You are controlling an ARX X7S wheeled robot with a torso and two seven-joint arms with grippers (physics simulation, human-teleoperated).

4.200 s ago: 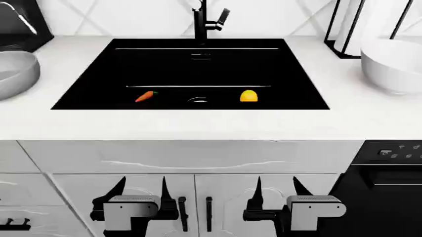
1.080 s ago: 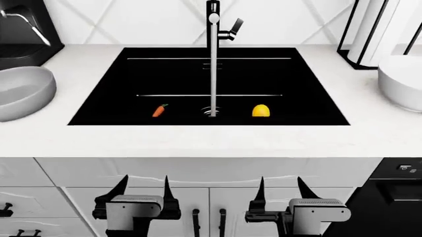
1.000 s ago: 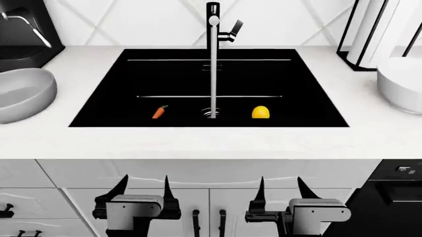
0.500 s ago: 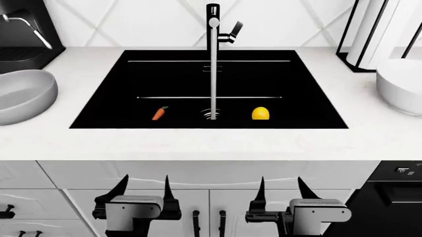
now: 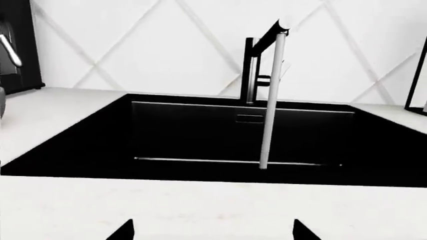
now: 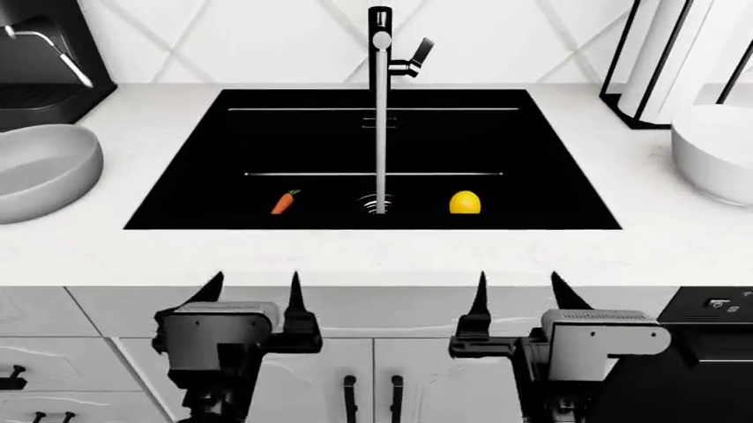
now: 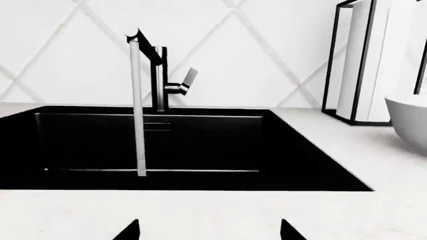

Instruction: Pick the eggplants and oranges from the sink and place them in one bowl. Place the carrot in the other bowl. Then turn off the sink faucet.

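Note:
The black sink holds a carrot left of the drain and an orange right of it. No eggplant shows. The black faucet stands behind the basin with its lever angled right, and a stream of water runs to the drain. A grey bowl sits on the counter at left, a white bowl at right. My left gripper and right gripper are both open and empty, at the counter's front edge. Each wrist view shows the faucet over the sink.
A black coffee machine stands at the back left and a paper towel holder at the back right. White cabinet doors with black handles hang below the counter. A black appliance is at lower right.
Both grippers have risen from in front of the cabinet doors to the counter's front edge. The head view shifted up and left earlier and is now still. Carrot and orange have not moved.

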